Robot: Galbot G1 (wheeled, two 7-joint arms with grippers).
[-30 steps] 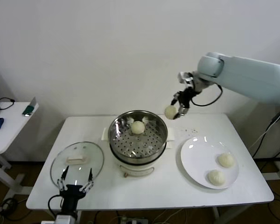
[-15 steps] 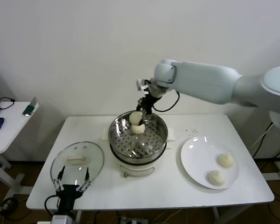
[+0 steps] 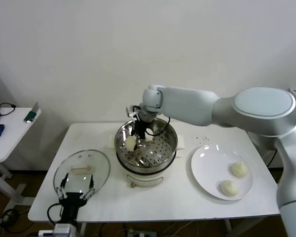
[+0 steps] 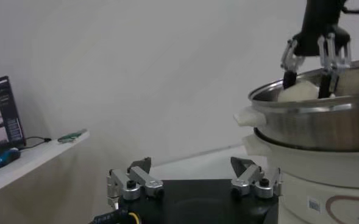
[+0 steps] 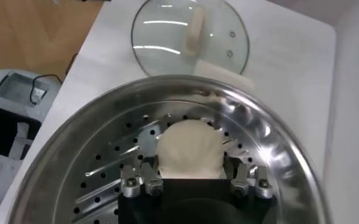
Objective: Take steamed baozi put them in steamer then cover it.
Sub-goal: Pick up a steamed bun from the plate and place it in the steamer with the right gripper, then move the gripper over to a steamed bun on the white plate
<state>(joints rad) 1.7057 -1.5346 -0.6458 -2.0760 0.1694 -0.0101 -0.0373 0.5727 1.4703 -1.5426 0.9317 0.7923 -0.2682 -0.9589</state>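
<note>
My right gripper (image 3: 136, 137) reaches down into the steamer (image 3: 158, 154), shut on a cream baozi (image 3: 130, 143) held just over the left part of the perforated tray. In the right wrist view that baozi (image 5: 190, 149) sits between the fingers (image 5: 150, 173). Another baozi (image 3: 149, 138) lies in the pot, partly hidden by the gripper. Two more baozi (image 3: 239, 169) (image 3: 229, 187) rest on the white plate (image 3: 207, 165). The glass cover (image 3: 89, 160) lies flat on the table at the left. My left gripper (image 3: 78, 190) stands open by the cover's near edge.
A white side table (image 3: 7, 133) with small devices stands to the left of the work table. The wall runs close behind the steamer. In the left wrist view the steamer's steel wall (image 4: 325, 125) rises close beside the open left gripper (image 4: 194, 175).
My right arm swung left from beside the steamer to over it and lowered the baozi into the pot's left side. The left gripper barely shifted.
</note>
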